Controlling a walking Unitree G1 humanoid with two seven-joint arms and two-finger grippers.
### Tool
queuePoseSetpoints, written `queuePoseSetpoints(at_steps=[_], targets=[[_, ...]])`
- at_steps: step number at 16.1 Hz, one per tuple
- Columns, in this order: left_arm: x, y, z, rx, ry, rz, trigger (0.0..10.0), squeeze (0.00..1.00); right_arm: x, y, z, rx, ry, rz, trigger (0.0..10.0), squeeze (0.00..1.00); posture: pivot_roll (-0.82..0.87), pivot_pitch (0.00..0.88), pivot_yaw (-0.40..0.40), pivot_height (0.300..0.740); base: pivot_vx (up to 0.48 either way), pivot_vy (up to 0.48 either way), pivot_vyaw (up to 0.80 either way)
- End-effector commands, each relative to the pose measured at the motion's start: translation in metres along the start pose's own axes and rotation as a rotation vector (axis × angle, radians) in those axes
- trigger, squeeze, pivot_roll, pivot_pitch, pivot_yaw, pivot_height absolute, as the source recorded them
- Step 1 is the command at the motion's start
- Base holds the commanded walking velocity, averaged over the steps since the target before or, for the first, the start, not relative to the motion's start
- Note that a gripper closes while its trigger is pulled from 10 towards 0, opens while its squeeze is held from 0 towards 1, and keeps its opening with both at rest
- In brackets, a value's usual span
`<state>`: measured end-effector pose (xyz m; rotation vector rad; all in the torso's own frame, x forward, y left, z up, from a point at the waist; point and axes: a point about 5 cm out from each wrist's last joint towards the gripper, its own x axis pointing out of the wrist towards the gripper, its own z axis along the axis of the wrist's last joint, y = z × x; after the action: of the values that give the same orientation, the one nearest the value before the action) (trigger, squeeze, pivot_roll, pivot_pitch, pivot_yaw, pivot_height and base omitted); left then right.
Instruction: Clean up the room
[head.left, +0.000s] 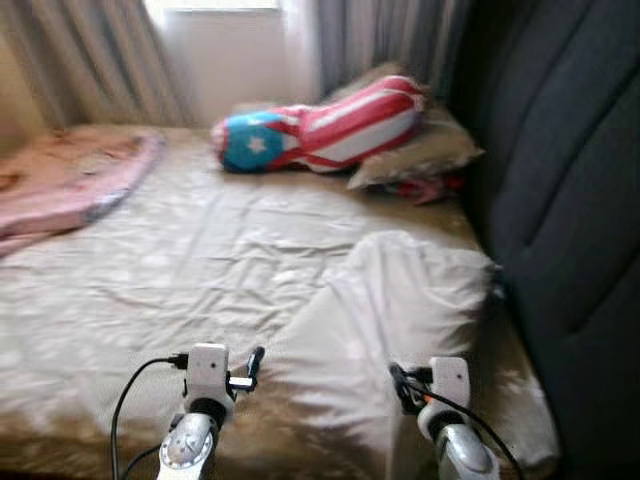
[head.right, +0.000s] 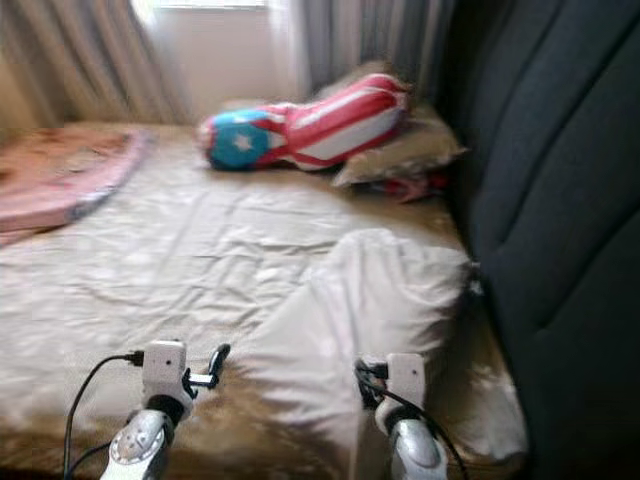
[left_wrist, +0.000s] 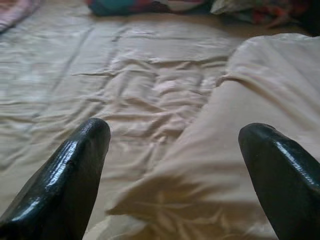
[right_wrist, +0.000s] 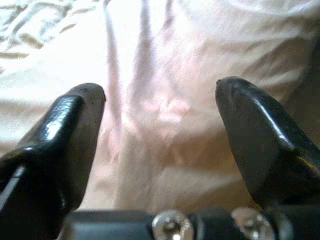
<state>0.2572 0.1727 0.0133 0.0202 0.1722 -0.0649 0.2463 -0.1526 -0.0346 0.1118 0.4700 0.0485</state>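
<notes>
A cream pillow (head.left: 400, 300) lies crumpled on the near right of the bed, next to the dark headboard. A red, white and blue flag-patterned cushion (head.left: 320, 128) rests at the far end, partly on a tan pillow (head.left: 420, 155). A pink blanket (head.left: 70, 180) is bunched at the far left. My left gripper (left_wrist: 175, 132) hovers open low over the near edge, the cream pillow's left edge lying between its fingers' lines. My right gripper (right_wrist: 160, 90) is open just above the cream pillow's near end. Nothing is held.
The beige sheet (head.left: 200, 260) is wrinkled across the bed's middle. A dark padded headboard (head.left: 570, 200) runs along the right side. Grey curtains (head.left: 100, 60) and a bright window stand behind the bed. Something red and crumpled (head.left: 430, 188) sticks out under the tan pillow.
</notes>
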Motion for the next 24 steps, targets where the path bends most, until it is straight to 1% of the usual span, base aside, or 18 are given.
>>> queuePoseSetpoints(at_steps=[1, 2, 3, 4, 6, 7, 8, 10, 11, 13, 14, 15, 17, 21, 24], targets=[[0.001, -0.005, 0.001, 0.001, 0.005, -0.017, 10.0, 0.0, -0.002, -0.006, -0.011, 0.024, 0.093, -0.04, 10.0, 0.0, -0.05, 0.0, -0.019, 0.674, 0.0, 0.0, 0.0], [0.001, -0.005, 0.0, 0.004, 0.007, -0.02, 10.0, 0.0, -0.005, -0.012, -0.023, 0.09, 0.197, -0.09, 10.0, 0.0, -0.05, 0.0, -0.018, 0.674, 0.0, 0.0, 0.0], [0.0, -0.004, 0.0, 0.005, 0.008, -0.021, 10.0, 0.0, -0.005, -0.016, -0.024, 0.139, 0.217, -0.131, 10.0, 1.0, -0.03, 0.0, -0.014, 0.674, 0.0, 0.0, 0.0], [-0.001, -0.003, 0.0, 0.006, 0.007, -0.021, 10.0, 0.0, -0.004, -0.016, -0.022, 0.164, 0.218, -0.15, 10.0, 1.0, -0.03, 0.0, -0.012, 0.674, 0.0, 0.0, 0.0], [-0.003, 0.001, 0.001, 0.013, 0.007, -0.021, 10.0, 0.0, 0.002, -0.018, -0.014, 0.245, 0.22, -0.205, 10.0, 1.0, -0.02, 0.0, -0.005, 0.674, 0.0, 0.0, 0.0], [-0.005, 0.003, 0.001, 0.02, 0.008, -0.024, 10.0, 0.0, 0.005, -0.014, -0.011, 0.277, 0.23, -0.193, 10.0, 1.0, -0.01, 0.0, 0.001, 0.674, 0.0, 0.0, 0.0], [-0.005, 0.003, 0.001, 0.022, 0.008, -0.025, 10.0, 0.0, 0.006, -0.013, -0.01, 0.282, 0.232, -0.189, 10.0, 1.0, -0.01, 0.0, 0.001, 0.674, 0.0, 0.0, 0.0], [-0.007, 0.006, 0.002, 0.028, 0.005, -0.025, 10.0, 0.0, 0.012, -0.004, -0.002, 0.377, 0.216, -0.138, 10.0, 1.0, 0.01, 0.0, 0.007, 0.674, 0.0, 0.0, 0.0], [-0.009, 0.008, 0.003, 0.032, 0.003, -0.025, 10.0, 0.0, 0.013, -0.003, -0.002, 0.371, 0.227, -0.131, 10.0, 1.0, 0.01, 0.0, 0.01, 0.674, 0.0, 0.0, 0.0], [-0.013, 0.011, 0.005, 0.04, 0.002, -0.027, 10.0, 0.0, 0.01, -0.003, -0.008, 0.311, 0.288, -0.148, 10.0, 1.0, 0.02, 0.0, 0.016, 0.674, 0.0, 0.0, 0.0], [-0.014, 0.012, 0.005, 0.044, 0.003, -0.028, 10.0, 0.0, 0.009, -0.003, -0.01, 0.312, 0.299, -0.159, 10.0, 1.0, 0.03, 0.0, 0.019, 0.674, 0.0, 0.0, 0.0], [-0.021, 0.015, 0.006, 0.051, 0.005, -0.03, 10.0, 0.0, 0.006, -0.002, -0.016, 0.313, 0.329, -0.164, 10.0, 0.0, 0.05, 0.0, 0.028, 0.674, 0.0, 0.0, 0.0], [-0.024, 0.015, 0.007, 0.056, 0.011, -0.04, 10.0, 0.0, 0.004, -0.001, -0.021, 0.289, 0.362, -0.171, 10.0, 0.0, 0.05, 0.007, 0.034, 0.674, 0.0, 0.0, 0.0], [-0.029, 0.015, 0.016, 0.056, 0.002, -0.058, 10.0, 0.0, 0.003, 0.009, -0.026, 0.301, 0.391, -0.134, 10.0, 0.0, 0.07, 0.03, 0.041, 0.674, 0.0, 0.0, 0.0], [-0.037, 0.017, 0.018, 0.049, 0.009, -0.06, 10.0, 0.0, 0.002, 0.014, -0.029, 0.304, 0.4, -0.121, 10.0, 0.0, 0.09, 0.054, 0.046, 0.674, 0.0, 0.0, 0.0]])
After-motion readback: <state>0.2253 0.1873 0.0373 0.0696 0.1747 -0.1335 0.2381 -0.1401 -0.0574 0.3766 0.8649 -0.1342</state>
